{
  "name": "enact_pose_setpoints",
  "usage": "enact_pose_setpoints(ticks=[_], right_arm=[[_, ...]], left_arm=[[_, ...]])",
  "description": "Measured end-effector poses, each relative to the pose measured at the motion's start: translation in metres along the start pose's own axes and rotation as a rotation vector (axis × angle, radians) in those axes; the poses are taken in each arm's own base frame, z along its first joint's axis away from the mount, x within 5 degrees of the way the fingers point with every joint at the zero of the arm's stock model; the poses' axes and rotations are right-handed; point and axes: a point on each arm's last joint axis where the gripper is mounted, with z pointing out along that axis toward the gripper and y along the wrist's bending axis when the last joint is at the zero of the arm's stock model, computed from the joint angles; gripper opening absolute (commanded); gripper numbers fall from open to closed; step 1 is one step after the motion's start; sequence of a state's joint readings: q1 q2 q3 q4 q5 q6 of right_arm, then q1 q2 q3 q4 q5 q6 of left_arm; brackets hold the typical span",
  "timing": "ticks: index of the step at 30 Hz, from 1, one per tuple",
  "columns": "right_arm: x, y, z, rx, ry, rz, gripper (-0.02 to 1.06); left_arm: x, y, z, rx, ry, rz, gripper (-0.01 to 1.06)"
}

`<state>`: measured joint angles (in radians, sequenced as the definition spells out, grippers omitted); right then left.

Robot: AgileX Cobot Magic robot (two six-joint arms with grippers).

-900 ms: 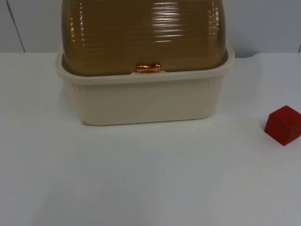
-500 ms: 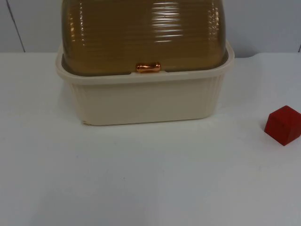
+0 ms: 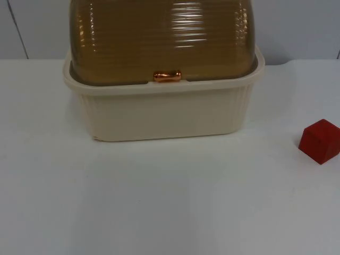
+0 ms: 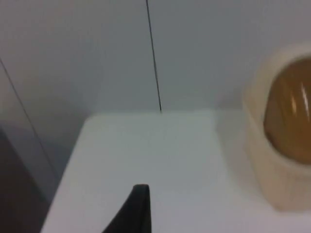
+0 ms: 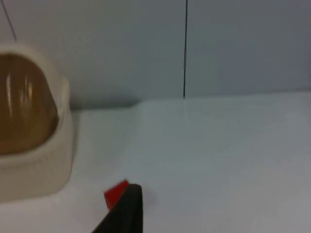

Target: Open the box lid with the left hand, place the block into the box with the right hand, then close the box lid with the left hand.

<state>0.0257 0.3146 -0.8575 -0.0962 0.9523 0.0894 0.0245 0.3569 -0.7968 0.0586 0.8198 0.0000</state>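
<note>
With the lid (image 3: 162,37) shut on the box (image 3: 164,111), its copper handle (image 3: 167,76) is best approached squarely by the left jaws, whose state cannot be told.

The left gripper (image 4: 138,208) hangs above the table, one black fingertip in sight. The right gripper (image 5: 127,208) hangs likewise; whether either pair of fingers is apart, I can't tell.
</note>
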Motion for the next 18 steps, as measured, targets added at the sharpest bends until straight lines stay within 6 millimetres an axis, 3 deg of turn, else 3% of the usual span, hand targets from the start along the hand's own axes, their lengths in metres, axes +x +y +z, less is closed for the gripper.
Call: enact_pose_setpoints(ticks=[4, 5, 6, 9, 11, 12, 18], right_arm=[[-0.05, 0.003, 0.016, -0.002, -0.043, 0.0, 1.05], [-0.062, 0.004, 0.023, -0.003, -0.046, -0.001, 1.05], [-0.062, 0.004, 0.023, -0.003, -0.046, -0.001, 1.05], [-0.093, 0.007, 0.051, -0.003, -0.021, -0.004, 1.05], [-0.103, 0.009, 0.07, -0.003, 0.01, -0.007, 1.05], [-0.103, 0.009, 0.07, -0.003, 0.01, -0.007, 1.05], [-0.124, 0.015, 0.127, -0.002, 0.105, -0.013, 1.05]], left_arm=[[-0.055, 0.001, 0.023, -0.002, -0.073, -0.009, 1.05], [-0.06, 0.001, 0.029, -0.003, -0.068, -0.008, 1.05], [-0.06, 0.001, 0.029, -0.003, -0.068, -0.008, 1.05], [-0.089, 0.001, 0.061, -0.005, -0.033, -0.003, 1.05], [-0.096, 0.001, 0.076, -0.009, -0.012, 0.003, 1.05], [-0.096, 0.001, 0.076, -0.009, -0.012, 0.003, 1.05], [-0.104, 0.0, 0.143, -0.016, 0.039, 0.037, 1.05]])
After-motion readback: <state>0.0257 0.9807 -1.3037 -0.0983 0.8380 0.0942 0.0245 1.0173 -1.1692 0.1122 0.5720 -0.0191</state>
